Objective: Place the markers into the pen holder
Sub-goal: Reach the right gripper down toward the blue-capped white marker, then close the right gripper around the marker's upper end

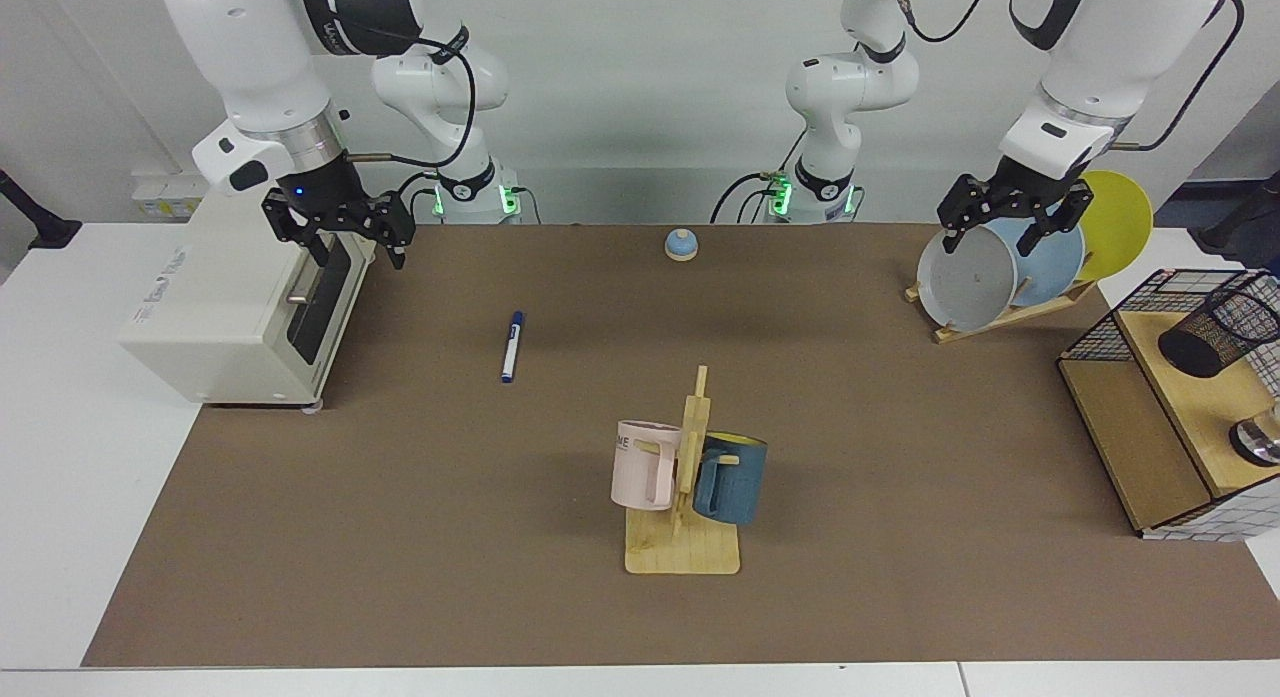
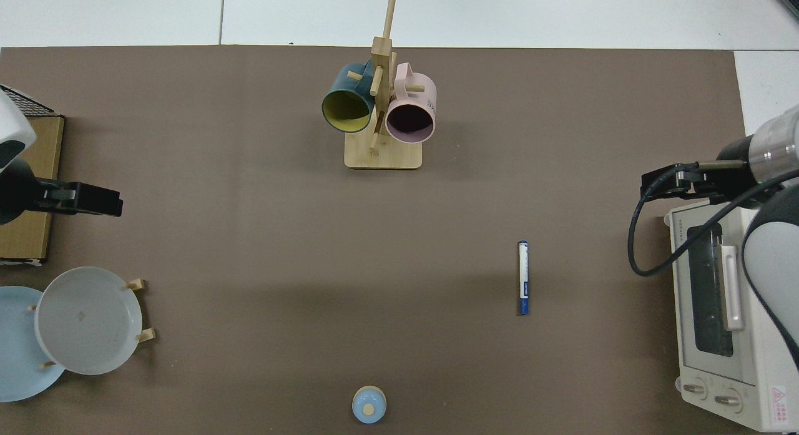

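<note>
Mug stand: wooden rack (image 1: 685, 537) nearest the camera in the facing view, on the brown mat (image 1: 400, 537) of the worktop, with a pink mug (image 1: 645, 465) and a dark blue mug (image 1: 732, 477) hung on its pegs, one on each side.
Marker: white pen with blue cap and blue end (image 1: 512, 346) lying flat on the mat, beyond the mug stand and toward the toaster oven side; nothing touches it. From above it (image 2: 524, 277) lies alone, between the mug stand and the oven.
Pen holder: black mesh cup (image 1: 1220, 329) tilted on the wooden shelf inside a wire grid basket (image 1: 1150, 307) at the right edge of the mat in the facing view, well apart from the marker.
Metal object: shiny round thing (image 1: 1262, 439) on the same shelf, nearer the camera than the cup.
Toaster oven: cream box (image 1: 240, 307) on the opposite side from the basket.
Plate rack: wooden rack holding a grey plate (image 1: 968, 275), a light blue plate (image 1: 1050, 267) and a yellow plate (image 1: 1115, 222).
Right end effector: (image 1: 352, 245) hanging over the oven's front corner, fingers spread, holding nothing.
Left end effector: (image 1: 1010, 232) hanging above the grey plate's rim, fingers spread, holding nothing.
Small knob: blue dome on a wooden base (image 1: 681, 244) at the back of the mat, between the arm bases.
</note>
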Robot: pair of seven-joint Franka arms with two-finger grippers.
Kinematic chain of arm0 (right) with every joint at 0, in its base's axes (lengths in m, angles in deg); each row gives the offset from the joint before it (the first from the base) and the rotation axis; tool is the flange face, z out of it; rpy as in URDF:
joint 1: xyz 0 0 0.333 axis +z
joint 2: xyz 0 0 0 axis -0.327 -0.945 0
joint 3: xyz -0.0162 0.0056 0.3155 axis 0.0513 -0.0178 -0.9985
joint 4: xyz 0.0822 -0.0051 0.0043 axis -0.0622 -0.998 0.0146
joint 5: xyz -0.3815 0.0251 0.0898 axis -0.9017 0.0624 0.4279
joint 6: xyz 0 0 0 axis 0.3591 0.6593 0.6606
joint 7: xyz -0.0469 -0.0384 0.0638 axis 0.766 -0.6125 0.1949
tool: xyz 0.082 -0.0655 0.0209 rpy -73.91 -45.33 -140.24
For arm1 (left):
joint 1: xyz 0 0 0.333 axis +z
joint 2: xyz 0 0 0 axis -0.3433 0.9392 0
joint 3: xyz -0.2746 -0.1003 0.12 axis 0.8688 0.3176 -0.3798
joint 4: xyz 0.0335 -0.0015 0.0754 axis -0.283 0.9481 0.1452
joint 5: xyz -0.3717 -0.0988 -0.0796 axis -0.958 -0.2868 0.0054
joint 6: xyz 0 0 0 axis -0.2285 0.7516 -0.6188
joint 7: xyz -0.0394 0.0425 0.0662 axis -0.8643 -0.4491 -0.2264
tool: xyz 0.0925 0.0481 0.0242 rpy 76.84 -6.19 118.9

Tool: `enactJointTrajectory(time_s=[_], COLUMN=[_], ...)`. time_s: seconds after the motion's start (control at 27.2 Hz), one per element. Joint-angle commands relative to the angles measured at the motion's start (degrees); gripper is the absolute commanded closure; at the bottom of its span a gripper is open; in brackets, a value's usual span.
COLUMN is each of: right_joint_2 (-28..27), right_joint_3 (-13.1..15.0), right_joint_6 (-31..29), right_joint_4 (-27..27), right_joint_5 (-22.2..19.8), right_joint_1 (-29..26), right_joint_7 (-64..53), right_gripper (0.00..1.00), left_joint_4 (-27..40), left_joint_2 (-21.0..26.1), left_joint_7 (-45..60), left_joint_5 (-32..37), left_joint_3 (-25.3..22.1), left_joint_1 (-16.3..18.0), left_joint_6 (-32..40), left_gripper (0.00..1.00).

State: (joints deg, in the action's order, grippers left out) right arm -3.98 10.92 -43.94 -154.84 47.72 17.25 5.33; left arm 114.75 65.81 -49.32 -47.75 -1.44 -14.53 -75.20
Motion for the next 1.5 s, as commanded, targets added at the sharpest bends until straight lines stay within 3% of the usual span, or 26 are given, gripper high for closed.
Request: enactJointTrajectory(time_s=[0.0,0.11,0.33,0.77,0.95,1.47], right_joint_2=[0.7,0.7,-0.8,-1.2,-0.6,-1.9], right_joint_3=[0.0,-0.1,-0.2,-0.2,-0.2,-0.3], right_joint_6=[-1.6,-2.9,-6.5,-14.0,-19.5,-34.0], right_joint_4=[-1.7,-2.0,-4.1,-15.4,-22.5,-35.0], right_joint_5=[1.1,1.1,1.2,1.3,1.3,1.3], right_joint_1=[-0.3,0.1,6.2,7.9,8.0,9.9], right_joint_7=[-1.3,-1.3,5.8,6.7,6.6,8.8], right_gripper=[0.0,0.0,0.0,0.0,0.0,0.0], left_joint_4=[1.9,1.9,2.5,4.1,4.4,4.5], left_joint_2=[-1.6,-1.6,-2.1,-2.7,-2.7,-2.2], left_joint_7=[-1.0,-1.0,-3.1,-2.7,-2.4,-2.4], left_joint_5=[0.7,0.7,1.6,1.3,1.1,1.0], left_joint_3=[0.1,0.1,0.1,0.1,0.1,-0.1], left_joint_1=[0.1,0.3,-0.1,0.5,0.6,0.7], left_joint_6=[-0.6,-0.5,-0.3,-0.6,-1.1,-1.5], left_gripper=[0.0,0.0,0.0,0.0,0.0,0.0])
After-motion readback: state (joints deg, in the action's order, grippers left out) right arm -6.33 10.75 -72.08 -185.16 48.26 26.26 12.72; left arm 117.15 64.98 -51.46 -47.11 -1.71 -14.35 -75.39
